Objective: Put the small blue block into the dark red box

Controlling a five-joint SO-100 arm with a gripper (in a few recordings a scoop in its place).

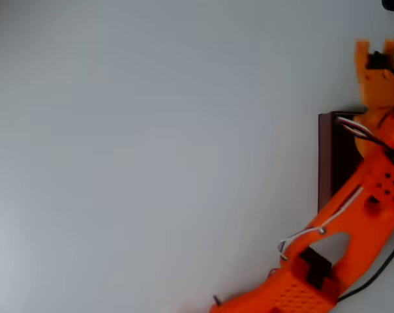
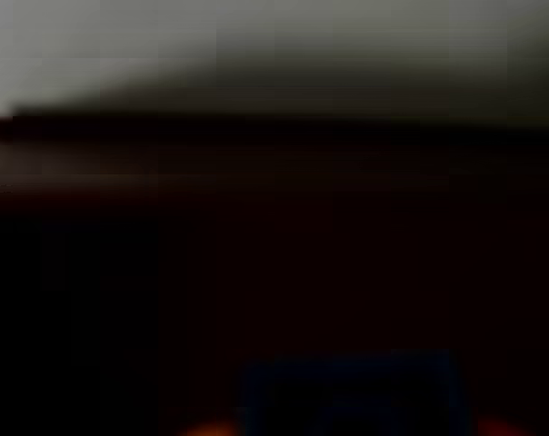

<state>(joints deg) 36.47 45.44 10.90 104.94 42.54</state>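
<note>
In the wrist view the small blue block [image 2: 347,392] sits low centre, apparently clamped in the end effector over the dark red box [image 1: 332,156] at the overhead frame's right edge, likely poised for release inside it.

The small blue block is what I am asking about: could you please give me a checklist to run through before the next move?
1. Small blue block located: ok, a blurred blue shape at the wrist view's lower edge.
2. Block gripped by the hand: ok, it sits between the closed fingers.
3. Wrist camera facing the dark red box: ok, its dark inside shows.
4. Hand within the box walls: cannot tell, the arm covers much of the box in the overhead view.
</note>
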